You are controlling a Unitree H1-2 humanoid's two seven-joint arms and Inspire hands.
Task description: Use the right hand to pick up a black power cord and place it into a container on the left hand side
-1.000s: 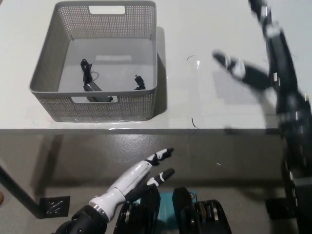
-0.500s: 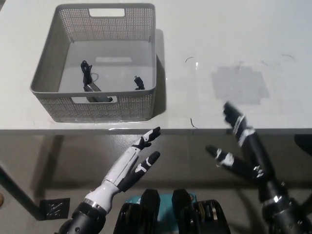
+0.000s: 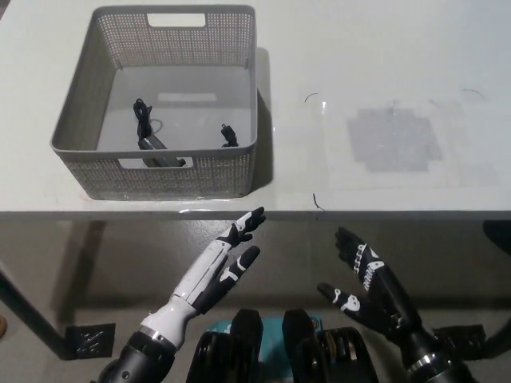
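A black power cord (image 3: 148, 132) with its adapter lies inside the grey mesh basket (image 3: 164, 177) at the table's left. Its plug end (image 3: 227, 135) rests by the basket's right wall. My black right hand (image 3: 369, 282) hangs open below the table's front edge, at the lower right, holding nothing. My white left hand (image 3: 225, 262) rests open below the table edge at the lower middle, fingers pointing up toward the basket.
The white table (image 3: 383, 72) stretches to the right of the basket, with a faint grey patch (image 3: 393, 139) on it. Below the table edge is grey floor, with a dark table leg (image 3: 32, 315) at the lower left.
My right arm has dropped from above the table's right side down to below its front edge. The left hand rose slightly. The basket and cord stayed put.
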